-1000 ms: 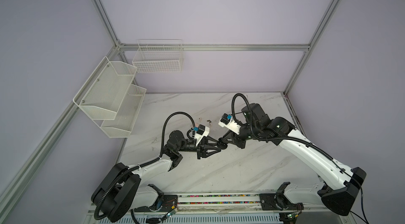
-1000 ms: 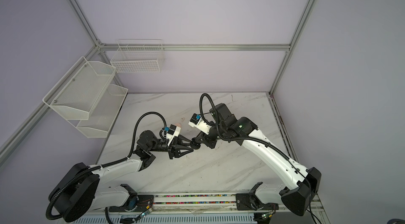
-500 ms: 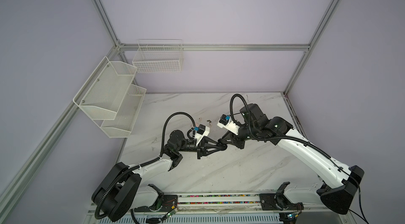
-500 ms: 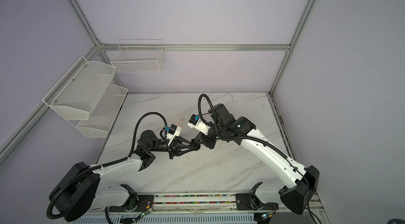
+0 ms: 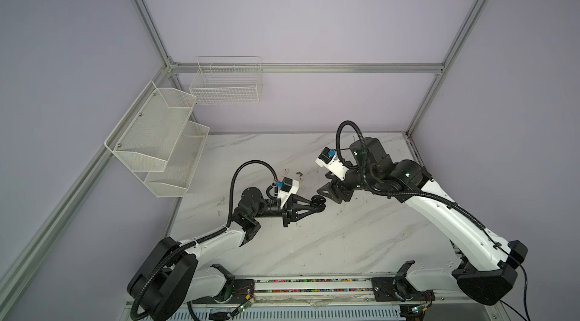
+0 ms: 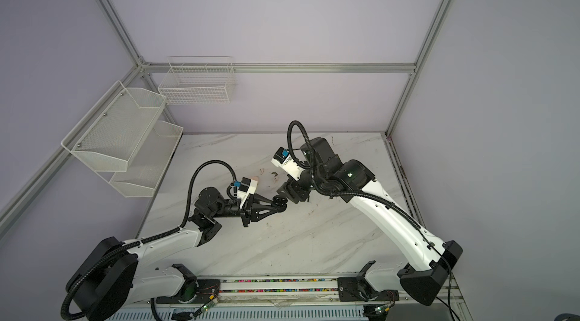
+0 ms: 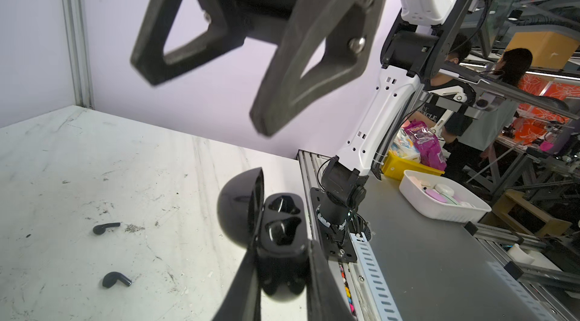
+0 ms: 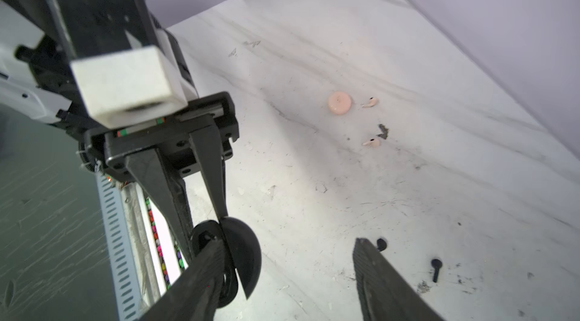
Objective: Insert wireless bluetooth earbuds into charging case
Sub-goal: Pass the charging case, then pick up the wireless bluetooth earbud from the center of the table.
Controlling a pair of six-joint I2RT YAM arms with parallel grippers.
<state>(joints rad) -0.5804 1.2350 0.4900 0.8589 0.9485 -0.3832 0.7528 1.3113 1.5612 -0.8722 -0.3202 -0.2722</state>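
Above the middle of the white marble tabletop (image 5: 314, 250), the left gripper (image 5: 319, 207) was pinching a round glossy black charging case (image 7: 284, 234) between its jaws, the lid hinged open and two hollow sockets showing. Just right of it hovered the right gripper (image 8: 288, 272), jaws spread wide and holding nothing, one finger (image 8: 201, 275) just beside the case's lid. Two black stemmed earbuds (image 7: 106, 227) (image 7: 116, 279) lay loose on the marble, apart from each other. Farther off sat a round pale pink case (image 8: 339, 102), closed, with two pale pink stemmed earbuds (image 8: 370, 102) (image 8: 371, 143) near it
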